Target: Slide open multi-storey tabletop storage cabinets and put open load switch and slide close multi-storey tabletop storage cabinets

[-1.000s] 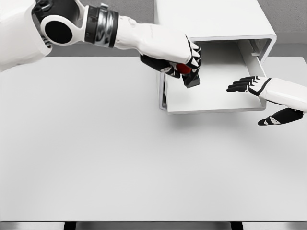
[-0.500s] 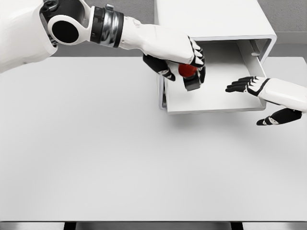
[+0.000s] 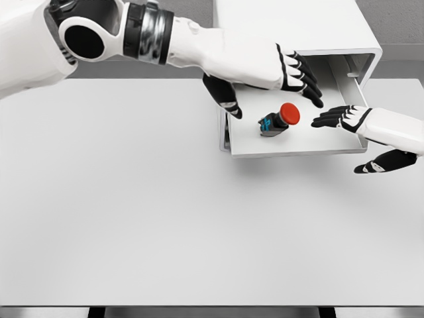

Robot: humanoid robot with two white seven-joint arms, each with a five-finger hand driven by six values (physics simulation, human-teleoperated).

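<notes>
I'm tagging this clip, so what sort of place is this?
Probably a simulated test bench, not a real room: a bare white table, a white tabletop cabinet with its drawer open, and a red-button switch inside.

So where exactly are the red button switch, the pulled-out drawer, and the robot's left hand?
Load switch (image 3: 289, 113), head view: on its red button cap.
Drawer (image 3: 291, 150), head view: on its front wall.
Left hand (image 3: 291, 69), head view: on the back of the open hand above the drawer.
</notes>
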